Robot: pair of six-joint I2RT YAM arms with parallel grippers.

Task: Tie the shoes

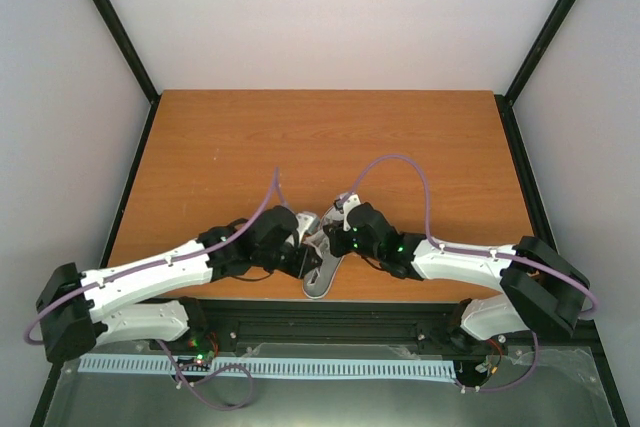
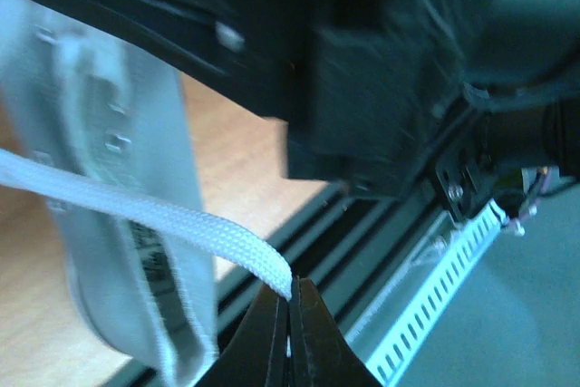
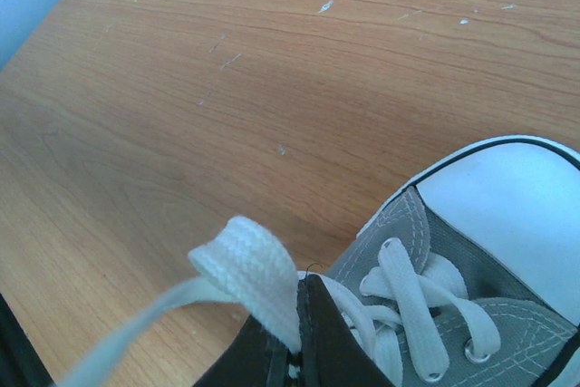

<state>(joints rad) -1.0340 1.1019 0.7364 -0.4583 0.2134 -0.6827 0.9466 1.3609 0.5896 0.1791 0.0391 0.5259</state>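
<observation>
The grey shoe [image 1: 318, 279] with its white toe cap [image 3: 512, 210] lies near the table's front edge, between both arms. Close on its left, my left gripper [image 1: 308, 251] is shut on the end of one white lace [image 2: 195, 224], which arcs loosely from the fingertips [image 2: 292, 295] across above the shoe. My right gripper [image 1: 336, 237] hangs over the laced top of the shoe. It is shut [image 3: 300, 319] on a folded loop of the other white lace [image 3: 254, 269]. That lace runs on through the air toward my left gripper.
The wooden table [image 1: 330, 137] stretches behind the shoe. A black frame rail [image 2: 362, 251] and a white slotted cable duct [image 2: 444, 287] run along the front edge just below the shoe. The right arm's dark body [image 2: 390, 79] fills the top of the left wrist view.
</observation>
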